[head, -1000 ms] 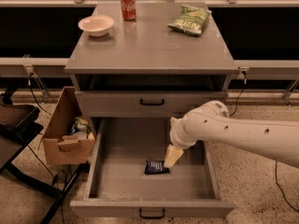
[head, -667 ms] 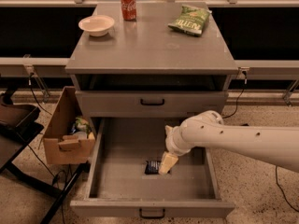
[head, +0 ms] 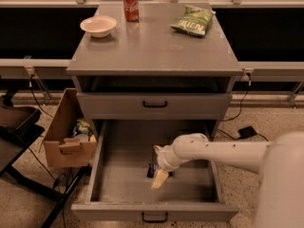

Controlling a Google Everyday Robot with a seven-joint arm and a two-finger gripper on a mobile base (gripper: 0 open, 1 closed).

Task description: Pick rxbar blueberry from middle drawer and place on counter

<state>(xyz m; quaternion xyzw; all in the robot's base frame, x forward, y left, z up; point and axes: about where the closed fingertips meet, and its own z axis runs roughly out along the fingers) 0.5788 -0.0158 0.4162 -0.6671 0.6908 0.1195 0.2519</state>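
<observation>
hand in middle drawer, at rxbar blueberry; counter above

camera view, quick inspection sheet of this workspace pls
surface: flat grey counter, carries only clutter
job's things: small dark navy rxbar blueberry wrapper lies in the open deep grey middle drawer, partly hidden by the gripper
clutter: white bowl, red soda can, green chip bag, all on the counter
grippers: gripper inside the middle drawer, at the wrapper
cables: black cables hang at both sides
surroundings: open cardboard box beside the drawer
</observation>
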